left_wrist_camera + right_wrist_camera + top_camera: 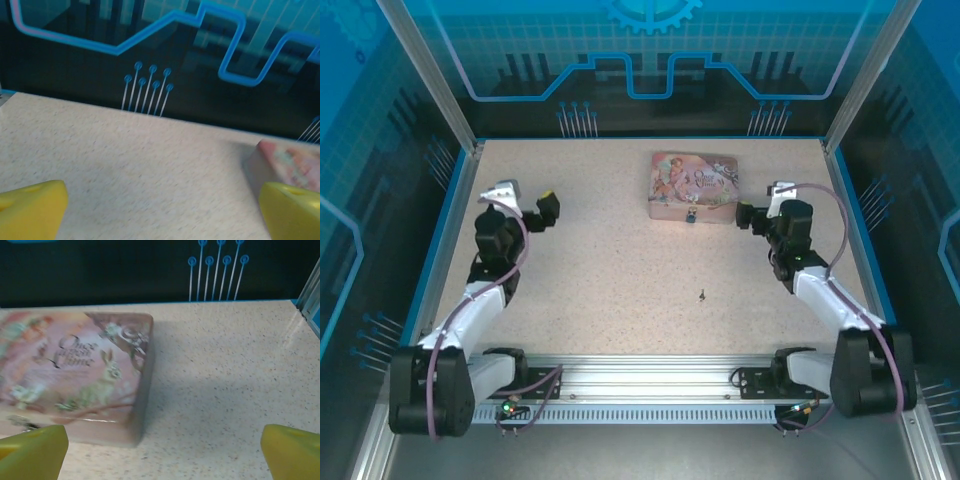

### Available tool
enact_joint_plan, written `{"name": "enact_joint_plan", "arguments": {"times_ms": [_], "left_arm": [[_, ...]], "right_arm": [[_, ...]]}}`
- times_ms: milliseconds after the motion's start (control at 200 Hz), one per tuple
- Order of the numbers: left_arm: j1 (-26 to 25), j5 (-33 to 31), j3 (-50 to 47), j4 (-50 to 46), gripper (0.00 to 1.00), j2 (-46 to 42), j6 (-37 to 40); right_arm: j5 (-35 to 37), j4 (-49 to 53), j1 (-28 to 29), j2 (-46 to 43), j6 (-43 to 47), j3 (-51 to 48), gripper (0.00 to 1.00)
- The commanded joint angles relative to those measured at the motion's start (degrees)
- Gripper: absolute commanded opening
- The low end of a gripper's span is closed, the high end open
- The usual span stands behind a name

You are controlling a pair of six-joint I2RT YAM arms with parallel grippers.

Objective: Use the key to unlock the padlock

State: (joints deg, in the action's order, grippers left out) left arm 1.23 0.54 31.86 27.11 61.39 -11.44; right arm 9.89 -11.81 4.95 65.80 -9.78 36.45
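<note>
Padlock look: the padlock (691, 216) is seen as a tiny blue-teal body; its shackle is too small to be made out.
Key look: the key (702, 295) is seen as a tiny thin sliver of dull metal on the speckled table (600, 270).
Left jaws: the left jaws are spread wide; nothing is held or touched. Bare table is seen between the yellow pads (31, 207).
Right jaws: the right jaws are spread wide and empty. The pink tin (75, 375) is seen ahead of the left-hand yellow pad (31, 450).
Padlock place: it is set near the right jaws, to their left, against the tin's near edge.
Key place: it is laid well apart from both jaws, back toward the arm bases and closer to the right jaws.
Axes: the key's long axis appears to run near to far. Which way the key or the padlock points cannot be told.
</note>
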Motion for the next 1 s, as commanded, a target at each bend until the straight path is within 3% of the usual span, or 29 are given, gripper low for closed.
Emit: {"name": "enact_joint_plan", "arguments": {"times_ms": [0, 90, 235, 365, 475, 680, 995], "left_arm": [[-1.35, 3.71, 5.91, -16.73, 0.99, -2.28, -6.9], [-3.56, 6.31, 7.52, -21.95, 0.99, -3.71, -8.0], [-9.25, 9.76, 5.53, -22.46, 0.99, -4.7, -12.31], [-14.52, 9.7, 3.2, -20.01, 0.99, -3.69, -14.98], [-15.64, 10.55, 2.33, -17.7, 0.99, -1.69, -16.18], [-15.82, 10.44, 2.9, -16.4, 0.99, 1.04, -15.03], [-16.09, 10.28, 3.43, -16.42, 0.99, 2.34, -14.03]], "right_arm": [[0.42, 20.44, 4.56, -3.51, -8.13, 4.02, 1.0], [2.75, 30.51, 9.95, -5.3, -12.74, 6.35, 1.0], [4.81, 42.14, 19.52, -5.25, -22.12, 6.98, 0.98], [4.35, 46.58, 26.34, -2.94, -28.81, 5.9, 0.9], [5.53, 49.37, 31.44, 0.45, -32.69, 5.32, 0.85], [2.44, 46.38, 35.9, 8.47, -35.99, 4.49, 0.7], [4.08, 46.06, 38.17, 19.21, -36.31, 8.75, 0.54]]}}
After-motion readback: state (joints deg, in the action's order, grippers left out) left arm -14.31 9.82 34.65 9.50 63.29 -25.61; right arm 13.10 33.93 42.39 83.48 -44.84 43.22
